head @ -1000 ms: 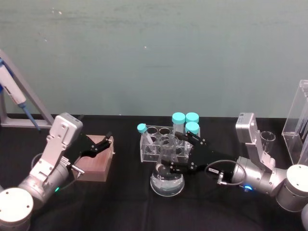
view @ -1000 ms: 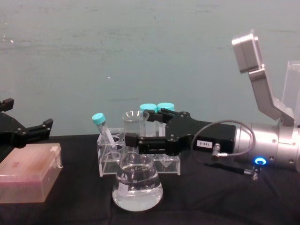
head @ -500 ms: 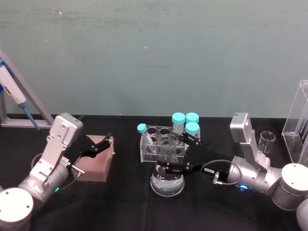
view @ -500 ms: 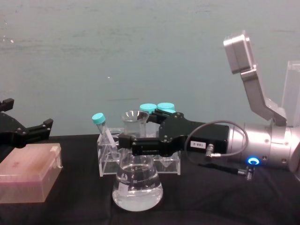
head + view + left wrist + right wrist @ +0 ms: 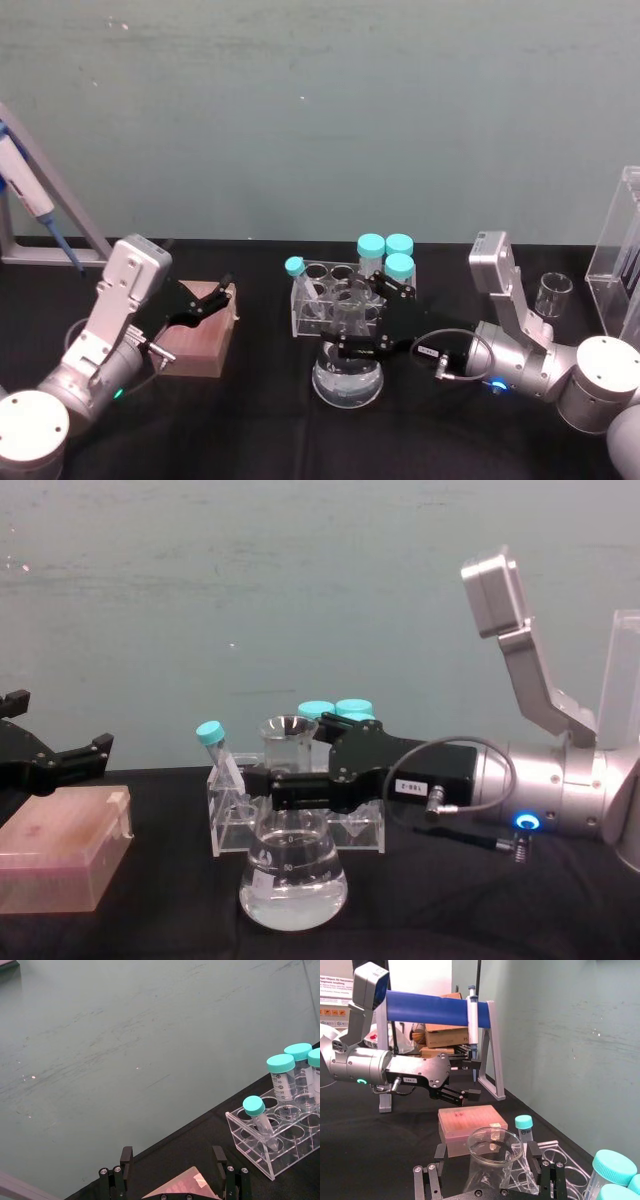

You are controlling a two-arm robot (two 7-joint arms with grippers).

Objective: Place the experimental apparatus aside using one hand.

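At the middle of the black tabletop [image 5: 250, 440], the right hand [image 5: 262, 786] is reaching in from the right with its two black fingers spread to either side of the flask's neck; in the right wrist view the fingers [image 5: 431, 1178] are standing just clear of the glass, so the hand is open and gripping nothing. The flask [image 5: 292, 870] is sitting upright just in front of the clear tube rack [image 5: 336, 301], which is carrying teal-capped tubes [image 5: 385, 250].

The flask is looking like thin glass, hard and slick, and the liquid pooled in its wide base is making it bottom-heavy. The narrow neck below the flared rim seems the sensible place to grip, since the rim would stop it sliding down; a firm but not crushing squeeze and a level carry would be guarding against a slip or a spill.

The left hand [image 5: 208, 305] is idling, open, over the pink box [image 5: 200, 345] at the left.
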